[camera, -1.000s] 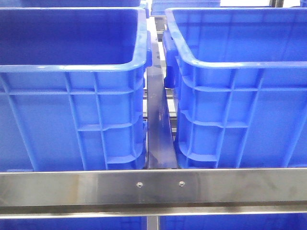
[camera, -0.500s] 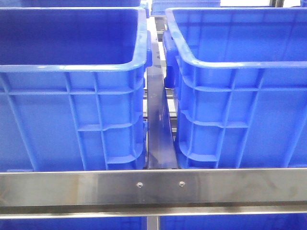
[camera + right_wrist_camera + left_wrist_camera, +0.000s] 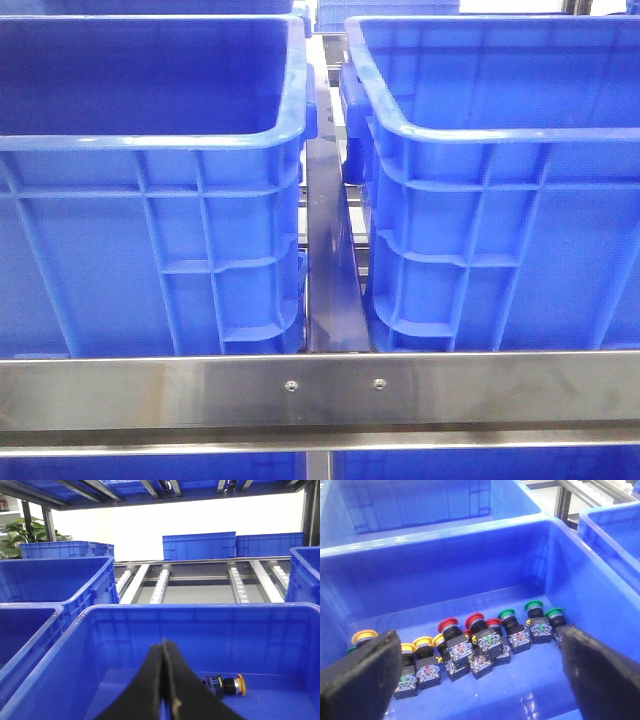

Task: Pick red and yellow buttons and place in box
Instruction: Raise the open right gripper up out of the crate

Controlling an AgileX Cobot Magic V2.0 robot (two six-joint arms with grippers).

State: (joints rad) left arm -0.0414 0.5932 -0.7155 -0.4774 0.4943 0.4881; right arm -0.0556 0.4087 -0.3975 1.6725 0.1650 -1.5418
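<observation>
Buttons crowd the floor of a blue crate (image 3: 470, 555) beneath the left gripper (image 3: 480, 680), whose fingers (image 3: 365, 675) stand spread wide with nothing between them. Red buttons (image 3: 470, 625) cluster at the row's middle, yellow buttons (image 3: 420, 647) beside them toward one finger, green buttons (image 3: 532, 612) toward the other. Over a second crate (image 3: 200, 625), the right gripper (image 3: 166, 690) is pressed closed and empty, one yellow-capped button (image 3: 232, 685) lying on that crate's floor just beside it.

front view unchanged across all three moments, blue crates (image 3: 150, 200) and steel rail (image 3: 320, 390) showing no shift
</observation>
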